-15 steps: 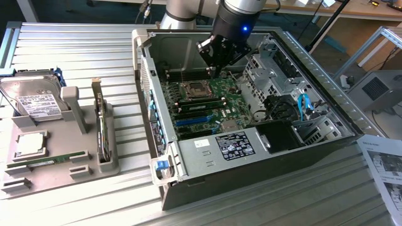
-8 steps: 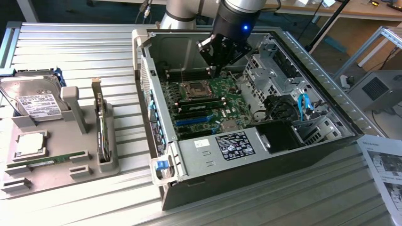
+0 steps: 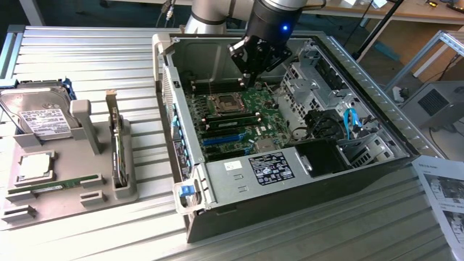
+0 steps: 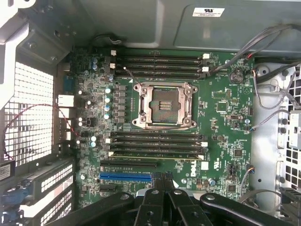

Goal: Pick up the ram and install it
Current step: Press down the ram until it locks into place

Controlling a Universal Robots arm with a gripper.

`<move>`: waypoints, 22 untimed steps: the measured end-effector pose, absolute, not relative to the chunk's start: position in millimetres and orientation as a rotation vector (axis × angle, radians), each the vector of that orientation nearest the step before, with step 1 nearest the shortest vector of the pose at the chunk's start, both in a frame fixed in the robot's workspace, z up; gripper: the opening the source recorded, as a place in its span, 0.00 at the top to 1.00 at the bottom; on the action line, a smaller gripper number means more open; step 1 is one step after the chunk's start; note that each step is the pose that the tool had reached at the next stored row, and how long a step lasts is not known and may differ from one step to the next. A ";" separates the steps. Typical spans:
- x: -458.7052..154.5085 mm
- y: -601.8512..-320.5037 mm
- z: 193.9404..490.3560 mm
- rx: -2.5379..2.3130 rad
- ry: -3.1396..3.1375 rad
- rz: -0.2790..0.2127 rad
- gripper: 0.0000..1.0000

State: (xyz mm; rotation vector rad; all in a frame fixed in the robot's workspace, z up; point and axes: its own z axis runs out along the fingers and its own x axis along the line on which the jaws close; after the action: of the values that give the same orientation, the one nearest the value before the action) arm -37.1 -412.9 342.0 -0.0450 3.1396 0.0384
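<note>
A long green ram stick [image 3: 55,185] lies in a slot of the grey parts tray [image 3: 94,204] at the exterior view's left. Another green stick [image 3: 233,116] [image 4: 157,154] stands in a memory slot of the motherboard [image 4: 221,122], just beside the empty processor socket [image 4: 164,106]. My gripper [image 3: 249,83] [image 4: 164,182] hangs inside the open computer case [image 3: 239,187], above the motherboard and close to those memory slots. Its black fingers [image 4: 154,200] are pressed together, shut, with nothing between them.
The tray also holds a hard drive [image 3: 40,117], a square silver processor [image 3: 35,166] and an upright expansion card [image 3: 115,144]. Drive cages [image 3: 319,87], cables [image 3: 351,122] and case walls surround the board. A paper sheet [image 3: 444,193] lies at the exterior view's right.
</note>
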 end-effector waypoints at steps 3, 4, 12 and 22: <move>-37.1 -412.9 343.0 -0.045 3.140 0.039 0.89; -37.1 -412.9 343.0 -0.045 3.140 0.039 0.89; -37.1 -412.9 343.3 -0.045 3.140 0.045 0.89; -37.1 -412.9 343.8 -0.045 3.139 0.046 0.89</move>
State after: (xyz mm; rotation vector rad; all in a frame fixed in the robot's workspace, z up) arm -37.1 -412.9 343.8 -0.0449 3.1395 0.0456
